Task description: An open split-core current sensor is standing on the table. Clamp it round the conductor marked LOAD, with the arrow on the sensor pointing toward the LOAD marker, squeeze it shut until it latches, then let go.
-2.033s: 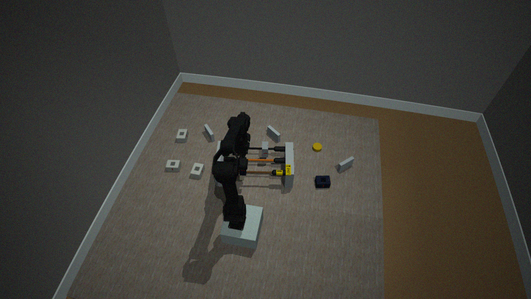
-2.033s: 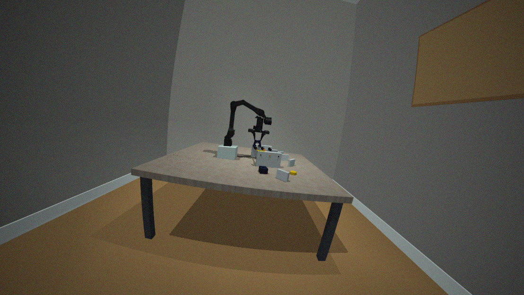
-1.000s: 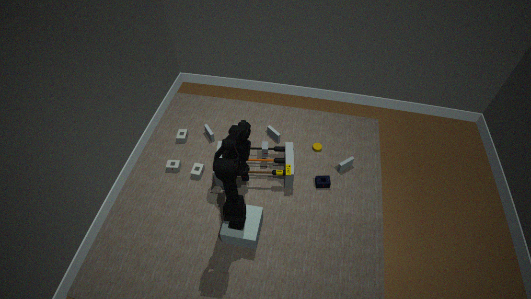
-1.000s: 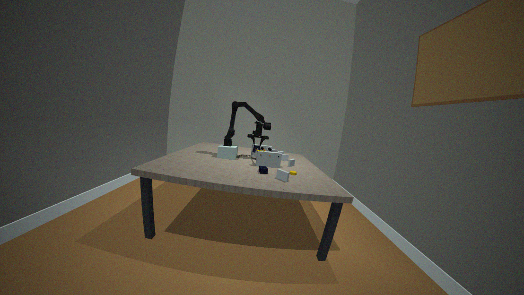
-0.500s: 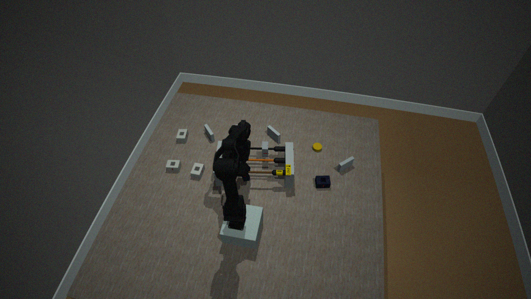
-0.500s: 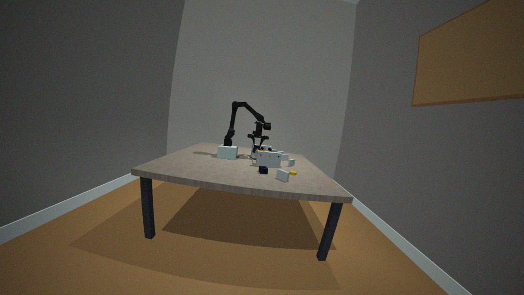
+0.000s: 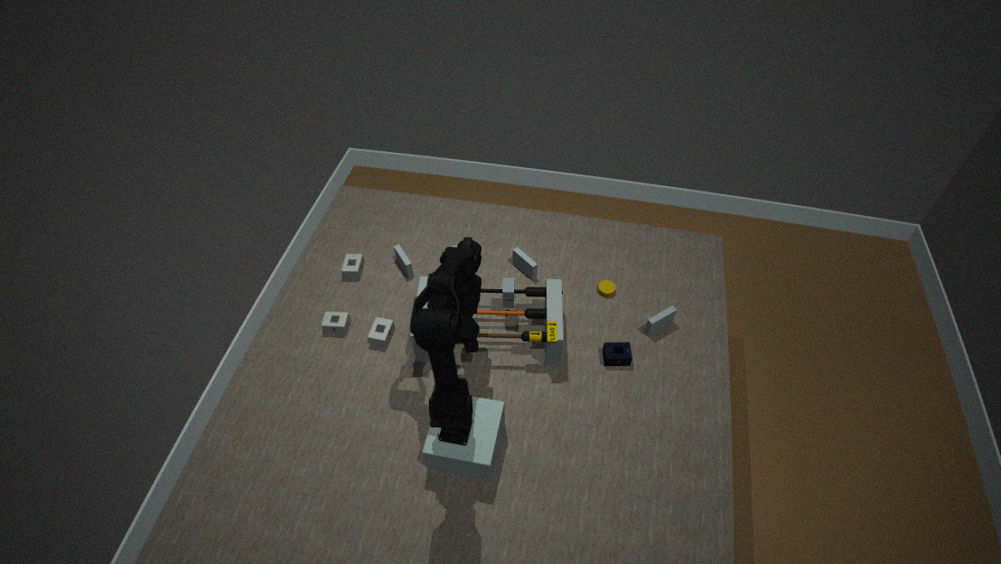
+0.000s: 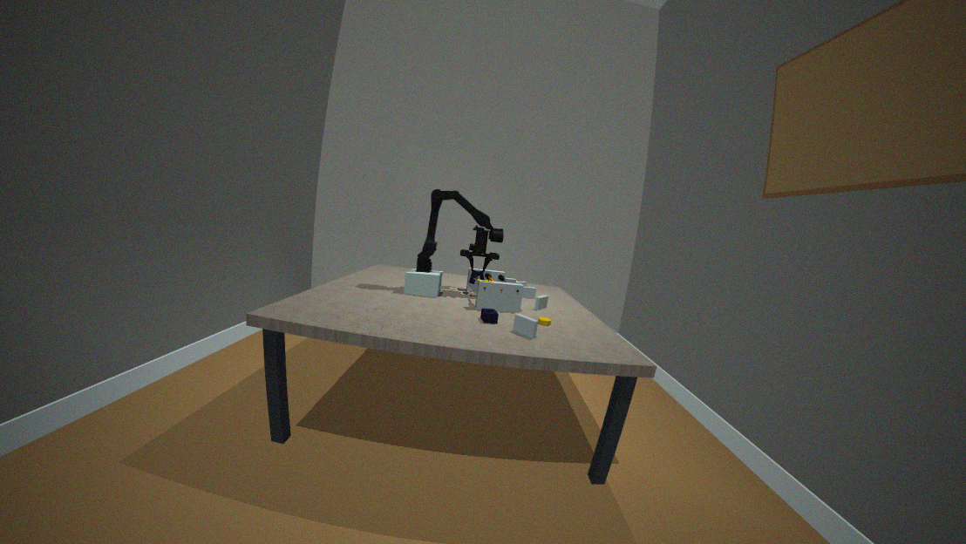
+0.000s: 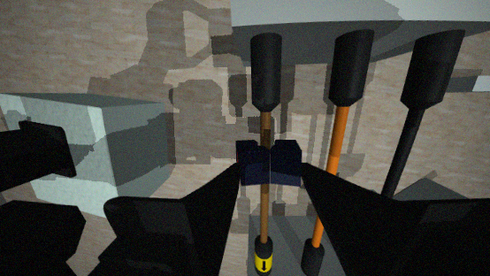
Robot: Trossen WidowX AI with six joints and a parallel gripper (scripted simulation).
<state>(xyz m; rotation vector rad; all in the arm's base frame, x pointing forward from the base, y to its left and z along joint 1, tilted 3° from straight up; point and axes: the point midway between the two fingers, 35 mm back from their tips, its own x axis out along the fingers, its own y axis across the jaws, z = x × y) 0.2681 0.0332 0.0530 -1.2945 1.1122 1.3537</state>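
The dark blue current sensor [image 7: 471, 345] [image 8: 475, 276] [image 9: 285, 155] sits between the fingertips of my gripper [image 8: 477, 275] [image 9: 270, 167], which is shut on it. Its two halves meet along a thin seam, with a notch at the top in the wrist view. The brown LOAD conductor [image 7: 500, 335] [image 9: 264, 212] lines up with the seam and passes behind or through the sensor; I cannot tell which. The yellow arrow band [image 7: 535, 336] [image 9: 264, 264] is at the conductor's LOAD end, beside the LOAD label [image 7: 552, 331]. The sensor's arrow and latch cannot be made out.
An orange conductor [image 7: 500, 313] [image 9: 336, 141] and a black conductor [image 9: 404, 146] run alongside. A white block [image 7: 508, 289] is on the black one. The end wall [image 7: 554, 297] [image 8: 499, 297] stands upright. A dark blue block [image 7: 617, 357] [image 8: 489, 316] and a yellow disc [image 7: 606, 287] [image 8: 544, 321] lie beyond it.
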